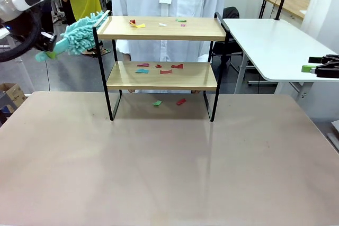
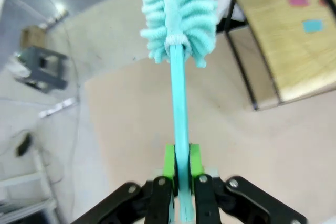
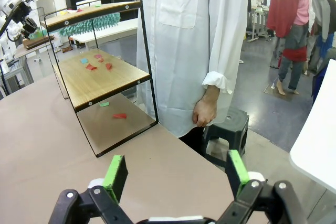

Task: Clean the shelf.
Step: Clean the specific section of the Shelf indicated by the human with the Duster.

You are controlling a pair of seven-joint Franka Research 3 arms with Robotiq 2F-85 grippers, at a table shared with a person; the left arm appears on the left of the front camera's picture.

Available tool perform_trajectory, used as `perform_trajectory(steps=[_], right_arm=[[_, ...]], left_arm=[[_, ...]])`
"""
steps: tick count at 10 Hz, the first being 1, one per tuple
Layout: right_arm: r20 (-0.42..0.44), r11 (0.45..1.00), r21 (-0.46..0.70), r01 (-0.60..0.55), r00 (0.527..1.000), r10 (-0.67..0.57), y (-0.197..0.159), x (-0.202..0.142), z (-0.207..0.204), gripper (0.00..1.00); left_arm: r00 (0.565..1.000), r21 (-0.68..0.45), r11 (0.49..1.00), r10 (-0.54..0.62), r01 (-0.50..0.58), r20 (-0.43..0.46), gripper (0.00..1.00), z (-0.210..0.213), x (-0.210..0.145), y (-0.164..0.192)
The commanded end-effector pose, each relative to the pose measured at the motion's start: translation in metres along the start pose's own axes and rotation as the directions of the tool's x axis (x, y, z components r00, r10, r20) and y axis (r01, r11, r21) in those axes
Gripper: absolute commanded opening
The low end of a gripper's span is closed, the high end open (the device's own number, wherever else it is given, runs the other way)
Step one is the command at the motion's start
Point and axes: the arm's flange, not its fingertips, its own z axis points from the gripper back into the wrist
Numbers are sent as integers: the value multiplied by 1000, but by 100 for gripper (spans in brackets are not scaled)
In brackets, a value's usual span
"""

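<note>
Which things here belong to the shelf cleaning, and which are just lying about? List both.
Job: shelf; turquoise duster, clamped in the left gripper; coloured scraps on both boards and on the table beneath.
Lying about: white side table; black stool; cardboard box; right gripper, open.

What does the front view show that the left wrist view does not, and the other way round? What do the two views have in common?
Front view, not left wrist view: the top board of the shelf with its scraps, a green scrap and a red scrap on the table beneath, the person behind, and the open right gripper.
Left wrist view, not front view: the green pads pressing the thin handle from both sides.
Both: the teal duster, held by the left gripper, and a shelf board carrying a pink scrap and a blue scrap.
</note>
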Motion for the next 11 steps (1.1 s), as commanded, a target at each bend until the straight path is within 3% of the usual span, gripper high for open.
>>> perform_trajectory(steps=[1,3,5,6,7,8,9,10,11], right_arm=[[-4,1000,-2,-5,1000,5,1,3,1,100],[-4,1000,-2,-5,1000,5,1,3,1,100],[-4,1000,-2,-5,1000,5,1,3,1,100],[-4,1000,-2,-5,1000,5,1,3,1,100],[-4,1000,-2,-5,1000,5,1,3,1,100],[-4,1000,-2,-5,1000,5,1,3,1,100],[-4,1000,-2,-5,1000,5,1,3,1,100],[-4,1000,-2,-5,1000,5,1,3,1,100],[-4,1000,-2,-5,1000,5,1,3,1,100]], left_arm=[[985,49,989,-133,139,-113,13,46,-5,25],[935,91,955,-254,284,-247,13,82,-12,37],[814,-9,888,-425,459,-396,13,107,-23,47],[768,-56,856,-488,513,-415,13,119,-29,49],[688,-135,798,-580,587,-435,13,130,-38,49],[611,-221,731,-668,645,-424,13,138,-46,45],[561,-325,661,-748,676,-353,13,140,-52,37],[465,-400,562,-826,724,-318,13,139,-58,29],[410,-469,476,-879,744,-242,13,138,-62,20]])
